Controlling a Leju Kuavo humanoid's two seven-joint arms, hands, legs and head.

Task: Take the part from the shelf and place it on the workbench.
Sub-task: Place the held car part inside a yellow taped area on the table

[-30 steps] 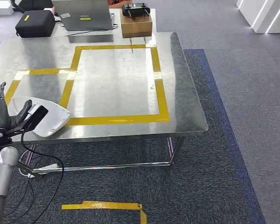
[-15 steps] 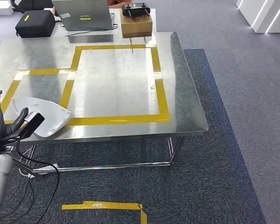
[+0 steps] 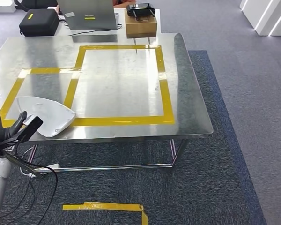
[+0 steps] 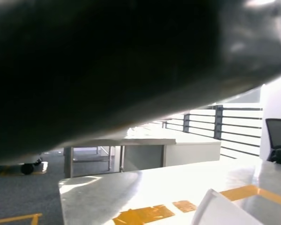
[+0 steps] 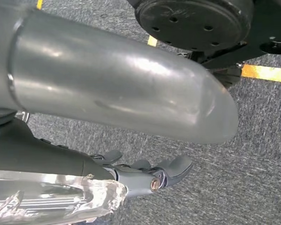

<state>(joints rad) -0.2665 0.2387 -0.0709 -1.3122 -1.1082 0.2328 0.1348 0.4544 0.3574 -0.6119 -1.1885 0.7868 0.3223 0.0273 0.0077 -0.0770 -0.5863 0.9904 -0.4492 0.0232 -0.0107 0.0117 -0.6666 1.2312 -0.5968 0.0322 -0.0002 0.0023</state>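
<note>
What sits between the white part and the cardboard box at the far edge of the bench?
In the head view, only bare steel and yellow tape lines lie between the white part and the cardboard box on the workbench.

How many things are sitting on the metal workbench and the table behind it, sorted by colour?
White: 1, the part
Black: 2, the case and the controller
Brown: 1, the cardboard box
Grey: 1, the laptop
Total: 5
</note>
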